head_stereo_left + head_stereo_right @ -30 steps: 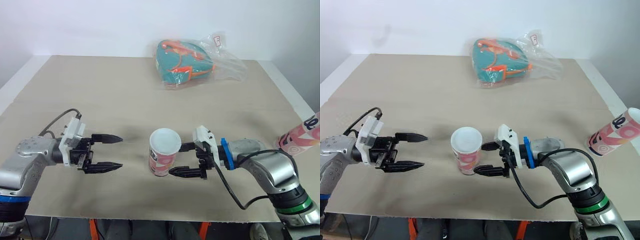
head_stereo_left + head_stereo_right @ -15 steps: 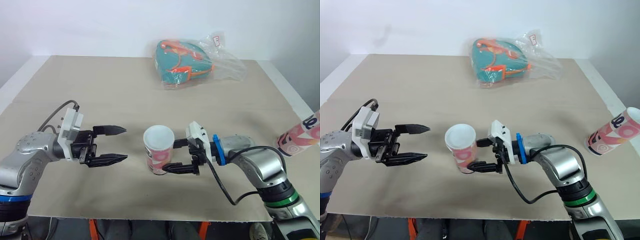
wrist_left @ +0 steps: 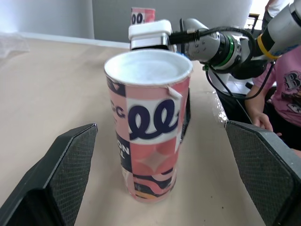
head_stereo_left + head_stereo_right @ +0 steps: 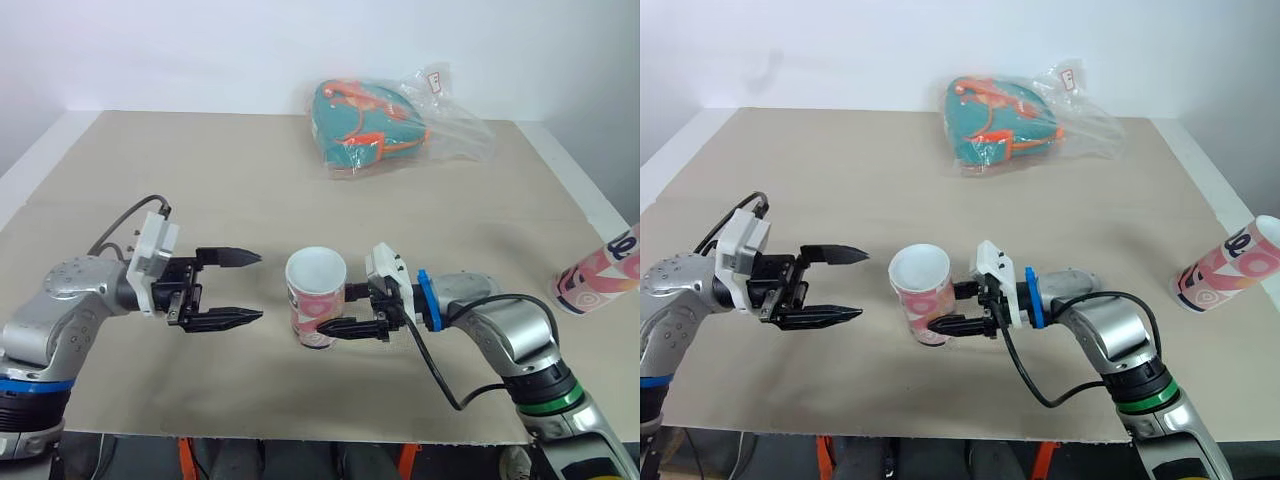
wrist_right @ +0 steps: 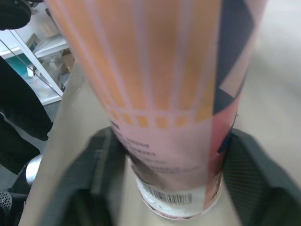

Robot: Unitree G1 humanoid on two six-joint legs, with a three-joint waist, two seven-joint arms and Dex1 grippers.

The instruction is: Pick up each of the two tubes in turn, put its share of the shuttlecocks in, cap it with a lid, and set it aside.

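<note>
Tube (image 4: 317, 310) is standing upright mid-table (image 4: 200, 180), pretty close to the front edge. The right gripper (image 4: 340, 310) is clamped on it low down, so I'd lift straight up and slowly, since a low hold like that can let it tip. The left gripper (image 4: 259, 286) is wide open, off to its left and not touching. There's loads of bare table behind it. The other tube (image 4: 598, 277) stands at the right edge, and the plastic bag (image 4: 395, 118) is way back.
</note>
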